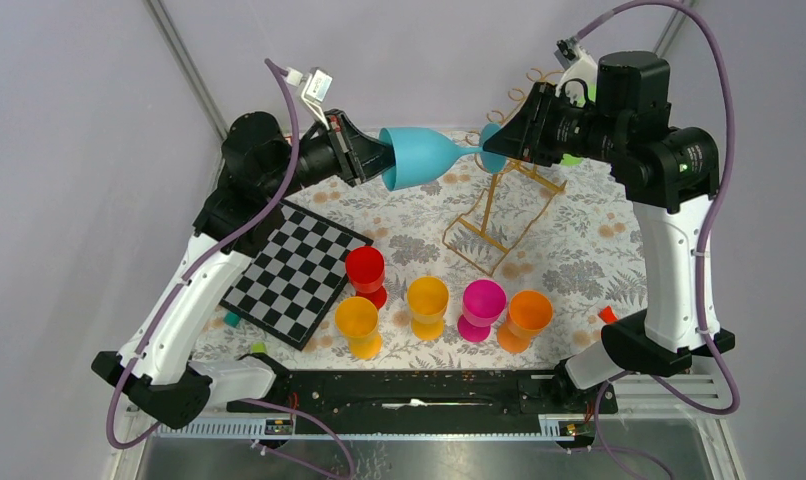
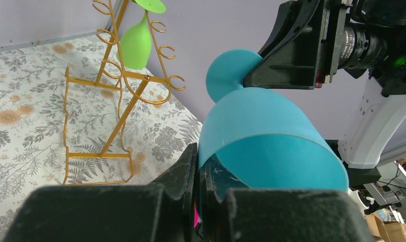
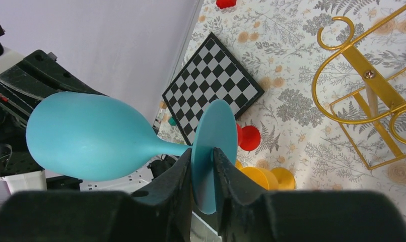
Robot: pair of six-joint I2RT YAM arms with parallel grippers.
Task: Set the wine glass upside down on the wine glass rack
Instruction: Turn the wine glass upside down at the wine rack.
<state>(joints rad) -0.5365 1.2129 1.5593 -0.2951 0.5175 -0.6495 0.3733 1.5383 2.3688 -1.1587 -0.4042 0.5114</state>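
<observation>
A teal wine glass (image 1: 419, 158) is held lying sideways in the air between both grippers, bowl to the left and foot to the right. My left gripper (image 1: 371, 157) is shut on the rim of its bowl (image 2: 266, 131), one finger inside and one outside. My right gripper (image 1: 506, 140) is closing on the glass's flat round foot (image 3: 213, 126). The gold wire wine glass rack (image 1: 494, 205) stands on the floral cloth just below and behind the right gripper. It also shows in the left wrist view (image 2: 115, 80) and the right wrist view (image 3: 367, 75).
A green glass (image 2: 136, 45) hangs upside down on the rack. A checkerboard (image 1: 297, 270) lies at the left. Red (image 1: 365, 272), amber (image 1: 357, 322), yellow (image 1: 427, 302), pink (image 1: 482, 305) and orange (image 1: 527, 318) glasses stand in front of the rack.
</observation>
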